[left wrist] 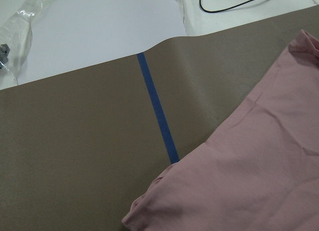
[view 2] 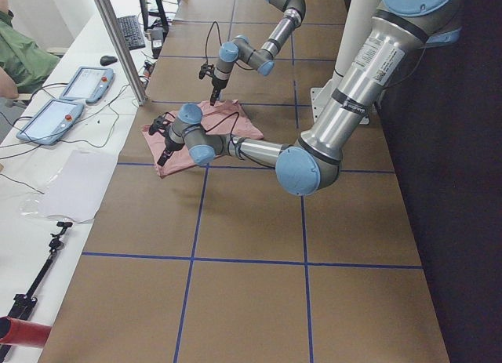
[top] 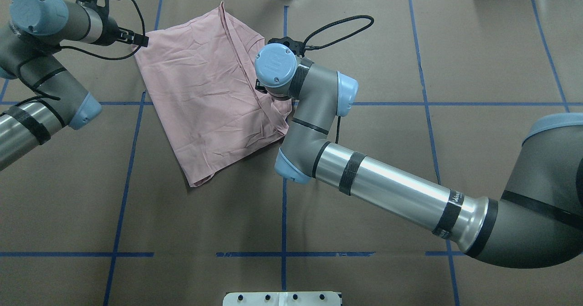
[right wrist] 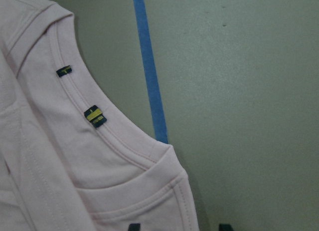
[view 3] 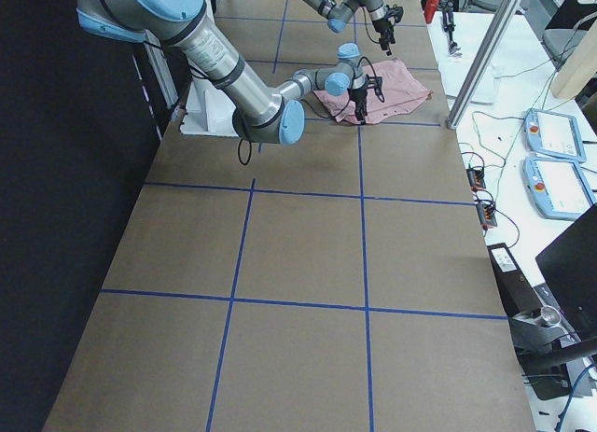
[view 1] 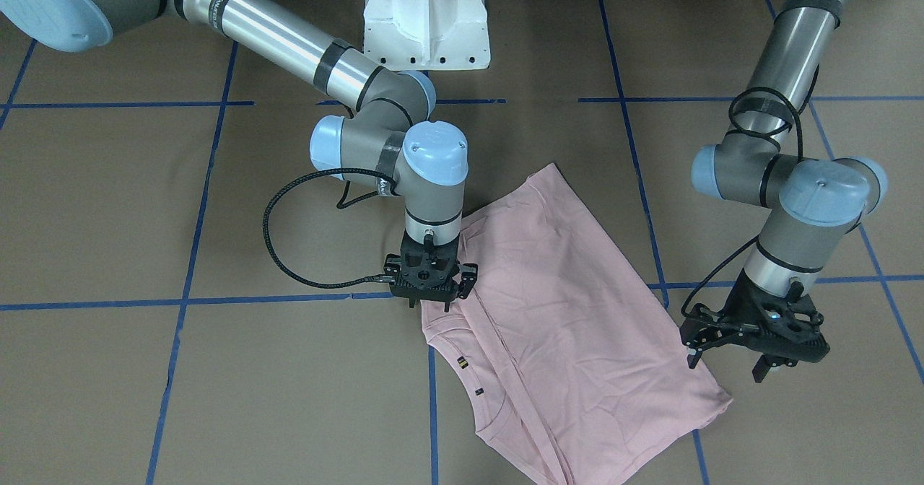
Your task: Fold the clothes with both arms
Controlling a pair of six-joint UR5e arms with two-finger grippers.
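Observation:
The pale pink T-shirt lies folded and creased on the brown table, plain side up, its collar edge carrying two small dark tags. My right gripper points straight down over that collar edge. In the right wrist view its two fingertips stand apart, one over the cloth and one over bare table, so it is open. My left gripper hovers open just beside the shirt's corner, nothing between its fingers. The left wrist view shows that corner and bare table.
Blue tape lines grid the table. The white pedestal base stands behind the shirt. Beyond the table's far edge lie white paper, two tablet-like devices and cables; a person's green sleeve shows there.

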